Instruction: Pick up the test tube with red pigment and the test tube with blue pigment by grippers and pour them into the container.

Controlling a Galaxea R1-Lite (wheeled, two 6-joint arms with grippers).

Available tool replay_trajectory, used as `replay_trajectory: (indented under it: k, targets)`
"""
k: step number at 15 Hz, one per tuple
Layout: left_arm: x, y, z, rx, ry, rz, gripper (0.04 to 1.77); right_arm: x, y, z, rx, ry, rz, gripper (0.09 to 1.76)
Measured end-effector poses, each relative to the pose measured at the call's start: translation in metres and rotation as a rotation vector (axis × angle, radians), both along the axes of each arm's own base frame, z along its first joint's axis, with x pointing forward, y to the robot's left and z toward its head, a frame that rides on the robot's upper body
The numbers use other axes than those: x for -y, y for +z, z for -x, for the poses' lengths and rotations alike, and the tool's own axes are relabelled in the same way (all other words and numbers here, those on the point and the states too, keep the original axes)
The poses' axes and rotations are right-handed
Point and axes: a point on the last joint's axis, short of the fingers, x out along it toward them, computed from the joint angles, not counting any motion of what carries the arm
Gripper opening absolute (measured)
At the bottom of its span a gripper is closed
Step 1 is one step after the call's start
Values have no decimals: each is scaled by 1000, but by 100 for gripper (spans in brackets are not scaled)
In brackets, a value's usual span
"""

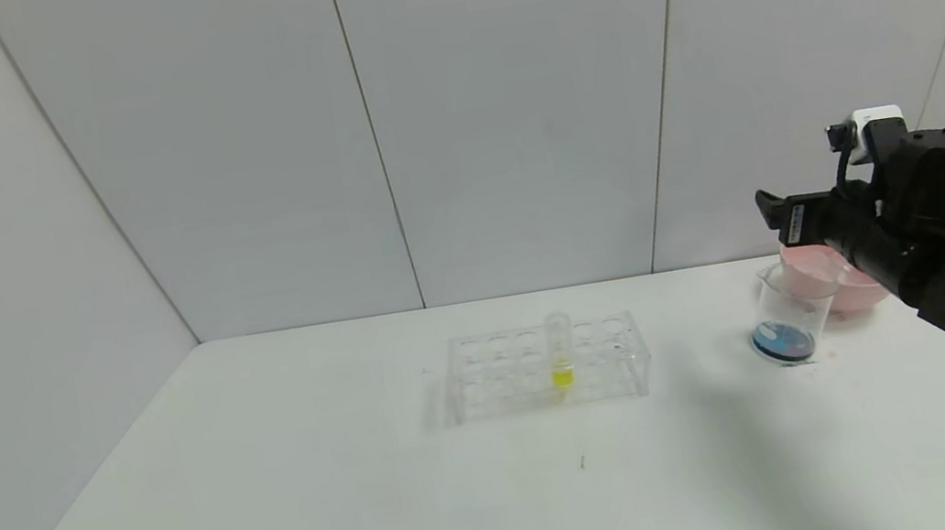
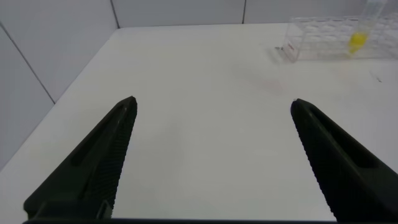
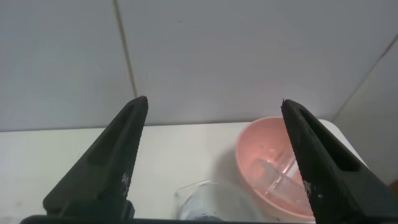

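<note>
**Pouring looks finished; tubes dropped in the bowl**

The small clear glass beaker (image 1: 789, 315) on the white surface (image 1: 280, 477) holds blue liquid with a pale patch, and both pigments appear poured. The right gripper (image 3: 214, 162) hovers above beaker and pink round bowl (image 3: 273, 158), fingers spread, empty. A clear empty tube (image 3: 280, 180) lies in the bowl; whether both lie there is unclear. The clear rack (image 1: 547, 365) keeps only the yellow-liquid tube (image 1: 560, 354). The left gripper (image 2: 211, 155), spread, idles over bare surface. Little seems left.

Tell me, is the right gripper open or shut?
Open. The right gripper has its fingers spread wide, with nothing between them, above the pink bowl.
</note>
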Motion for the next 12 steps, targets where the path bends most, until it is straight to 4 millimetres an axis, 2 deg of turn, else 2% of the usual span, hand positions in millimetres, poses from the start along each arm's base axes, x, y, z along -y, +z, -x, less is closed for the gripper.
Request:
replay_trajectory:
  k: [3, 6, 9, 12]
  targets:
    - [0, 0, 0, 0, 0, 0, 176, -14, 23, 36, 40, 54, -2, 159]
    - [0, 0, 0, 0, 0, 0, 176, -4, 51, 85, 112, 63, -5, 163]
    - [0, 0, 0, 0, 0, 0, 176, 15, 78, 146, 218, 36, 4, 165]
    - [0, 0, 0, 0, 0, 0, 176, 26, 93, 214, 306, 11, 30, 167]
